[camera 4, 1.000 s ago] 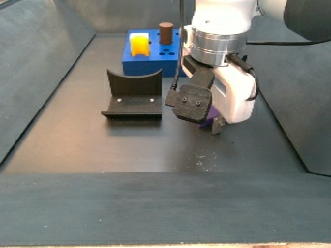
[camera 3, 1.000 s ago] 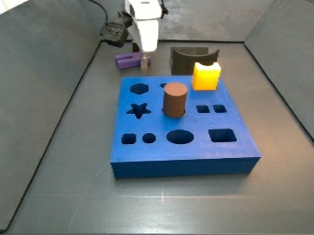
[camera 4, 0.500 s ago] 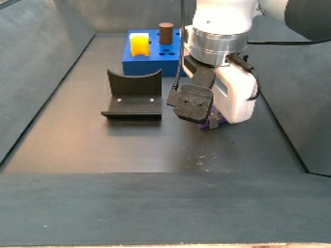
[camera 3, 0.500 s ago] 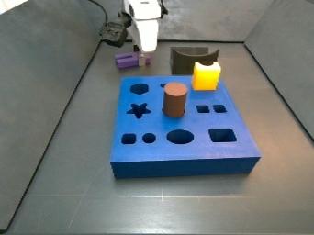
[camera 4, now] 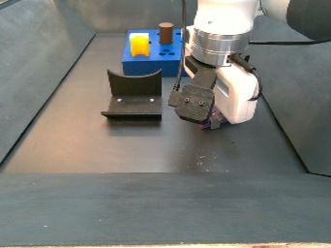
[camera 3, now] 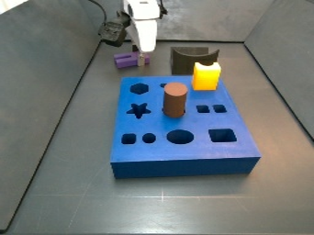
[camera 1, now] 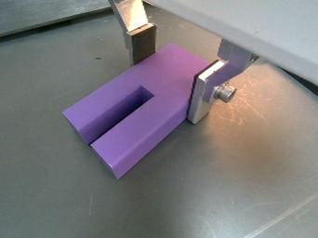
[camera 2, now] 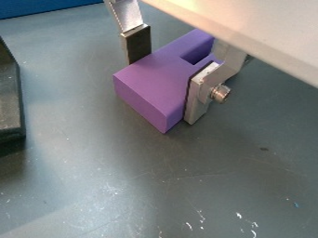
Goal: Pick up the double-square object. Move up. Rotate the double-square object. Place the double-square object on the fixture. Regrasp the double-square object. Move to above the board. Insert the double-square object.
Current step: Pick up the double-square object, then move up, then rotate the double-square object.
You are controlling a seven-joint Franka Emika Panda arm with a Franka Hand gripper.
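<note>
The double-square object (camera 1: 137,107) is a purple block with a slot in one end, and it lies flat on the dark floor. My gripper (camera 1: 174,70) straddles it at one end. Both finger plates stand against its opposite long sides, shut on it. Both wrist views show this; in a wrist view the block (camera 2: 155,84) fills the space between the plates (camera 2: 170,67). In a side view the block (camera 3: 125,61) lies left of the fixture (camera 3: 190,57) and behind the blue board (camera 3: 185,158), with the gripper (camera 3: 143,61) on it.
A yellow block (camera 3: 207,75) and a brown cylinder (camera 3: 174,99) stand in the board. The fixture (camera 4: 134,94) sits beside the gripper (camera 4: 207,122). Grey walls enclose the floor on both sides.
</note>
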